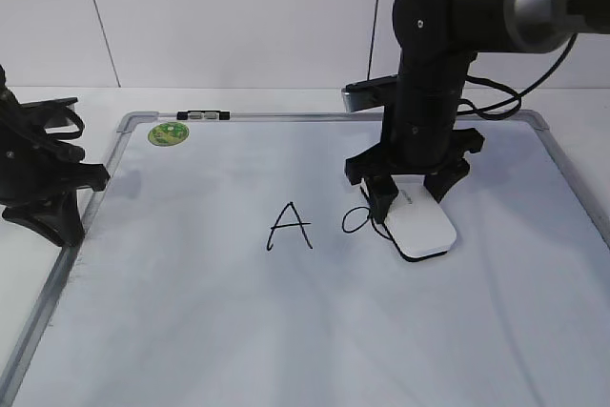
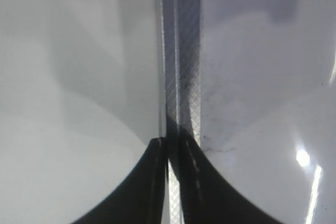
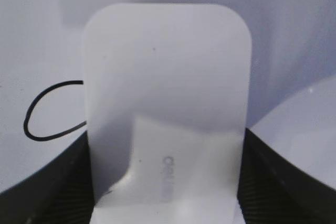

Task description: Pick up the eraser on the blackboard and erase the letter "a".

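Note:
The white eraser (image 1: 424,228) lies flat on the whiteboard (image 1: 286,331), right of centre. My right gripper (image 1: 410,199) comes down over it, with a jaw pressed against each long side. In the right wrist view the eraser (image 3: 168,87) fills the gap between the two black jaws of that gripper (image 3: 165,182). The letter "a" (image 1: 355,221) is partly covered; only its left loop (image 3: 47,111) shows beside the eraser. My left gripper (image 1: 84,199) sits at the board's left edge. It (image 2: 169,150) is shut to a thin slit over the grey frame (image 2: 181,51).
A taller capital "A" (image 1: 289,226) is written left of the eraser. A round green sticker (image 1: 168,133) and a black-and-white clip (image 1: 203,115) sit at the board's far left corner. White walls stand behind the table.

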